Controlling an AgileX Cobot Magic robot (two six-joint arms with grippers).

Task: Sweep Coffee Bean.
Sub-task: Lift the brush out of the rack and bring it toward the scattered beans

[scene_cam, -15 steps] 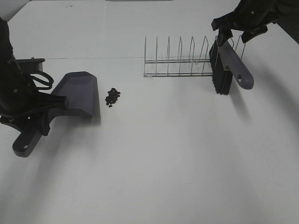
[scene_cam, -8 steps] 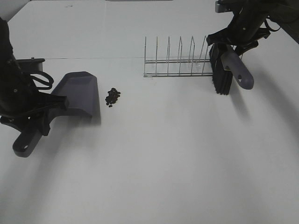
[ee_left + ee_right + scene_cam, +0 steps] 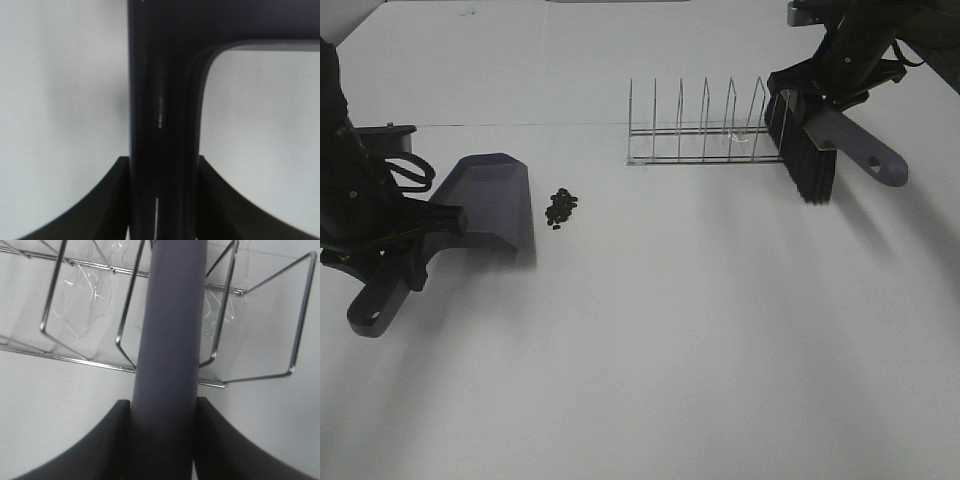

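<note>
The grey-purple scoop-shaped dustpan [image 3: 490, 200] looks like smooth matt plastic, as does the grey-purple long-handled brush [image 3: 850, 145]. The thin silver wire rack [image 3: 705, 159] is glossy metal. The white tabletop [image 3: 670, 340] is matt.

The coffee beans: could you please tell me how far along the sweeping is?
Done: the left gripper is shut on the dustpan, its mouth facing the coffee beans; the right gripper is shut on the brush. In hand: the brush is at the wire rack's end. Remaining: the beans lie piled outside the pan, all unswept.
</note>
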